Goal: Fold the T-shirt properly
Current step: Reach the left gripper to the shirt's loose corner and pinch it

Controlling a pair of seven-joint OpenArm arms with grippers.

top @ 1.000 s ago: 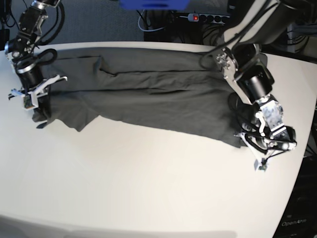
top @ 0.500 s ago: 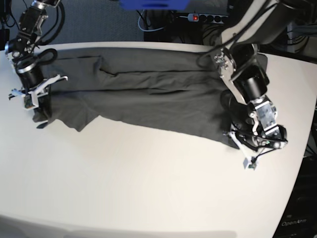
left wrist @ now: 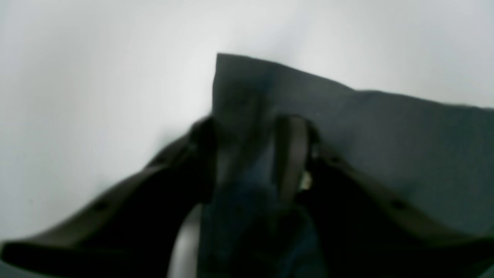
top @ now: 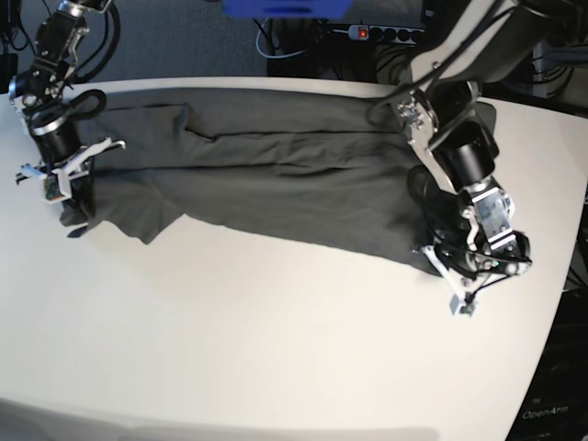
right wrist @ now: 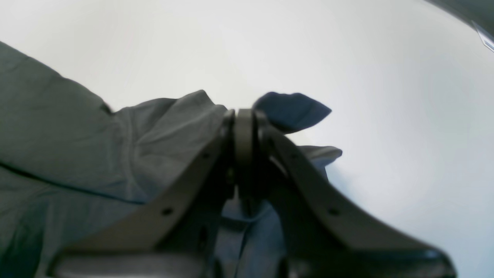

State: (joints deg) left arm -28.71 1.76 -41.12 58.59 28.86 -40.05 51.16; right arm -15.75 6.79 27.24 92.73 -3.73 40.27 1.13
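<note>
Base view: left fingers (top: 439, 260) have slid in at 4 o'clock and are closing around the shirt (top: 276, 175) corner; right fingers (top: 75, 204) stay clamped on its 9 o'clock end. Shirt spans the desk (top: 276, 349), ready to lift.

Even, diffuse light from above leaves the white desk (top: 276, 322) bright, nearly washed out in both wrist views, with only faint soft shadows under the arms. The base view is fairly sharp but bows at its edges, curving the desk rim. The left wrist view is heavily blurred throughout; the right wrist view is clearer on the T-shirt (right wrist: 77, 146), soft on the near end effector (right wrist: 244, 127)
</note>
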